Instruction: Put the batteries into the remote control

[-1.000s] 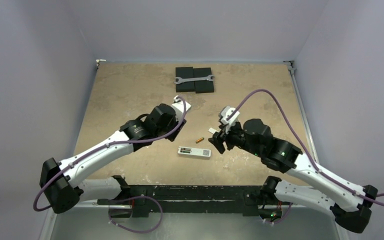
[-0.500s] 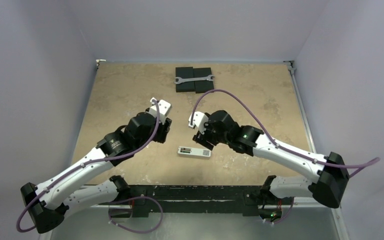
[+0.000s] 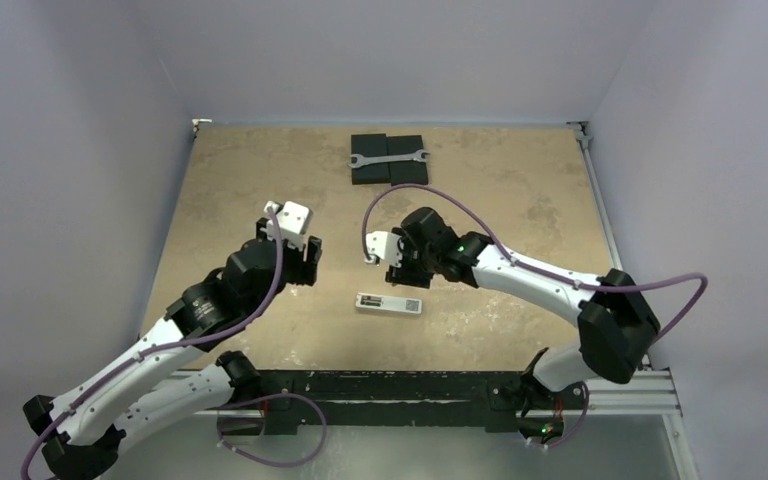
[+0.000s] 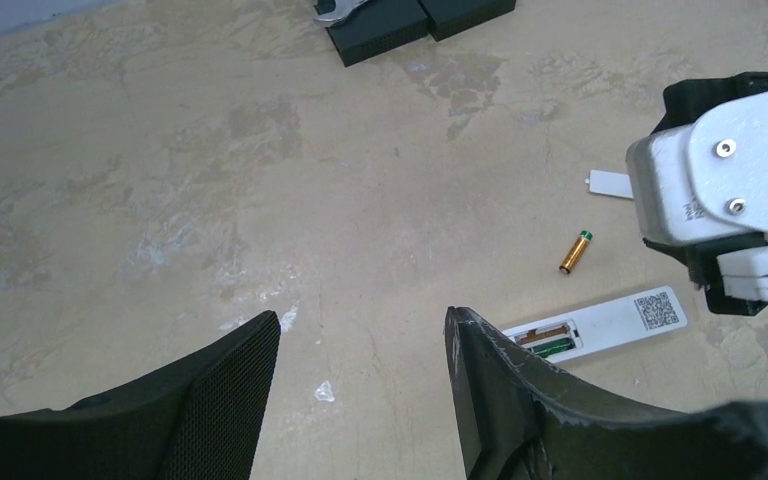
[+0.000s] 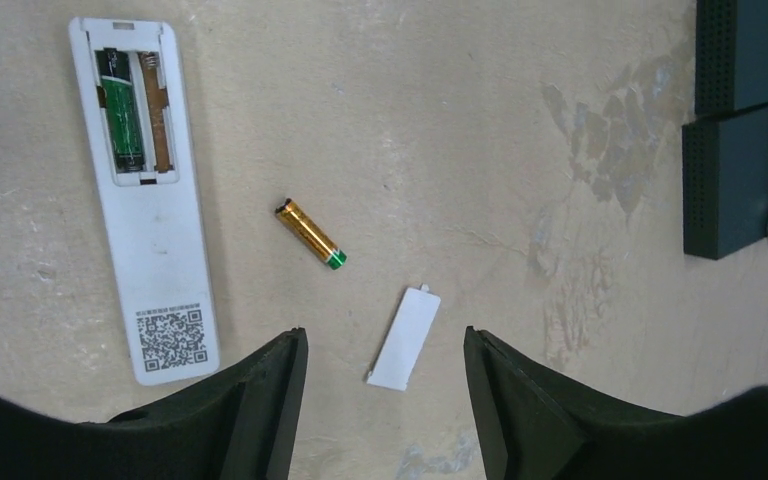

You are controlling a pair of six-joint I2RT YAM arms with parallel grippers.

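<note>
Right jaws now over battery [image 5: 312,234], cover [image 5: 403,337]

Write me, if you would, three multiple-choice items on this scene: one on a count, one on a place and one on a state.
1. How many batteries sit in the open back of the remote?
A none
B one
C two

2. Where does the gold battery lie?
A in the remote
B under the remote
C on the table, between remote and cover

3. How is the right pincer?
A open and empty
B shut on the cover
C shut on the gold battery

Answers:
1 B: only the green battery fills a slot; the other is bare.
2 C: it lies loose between the two.
3 A: its fingers stand apart and grip nothing.
</note>
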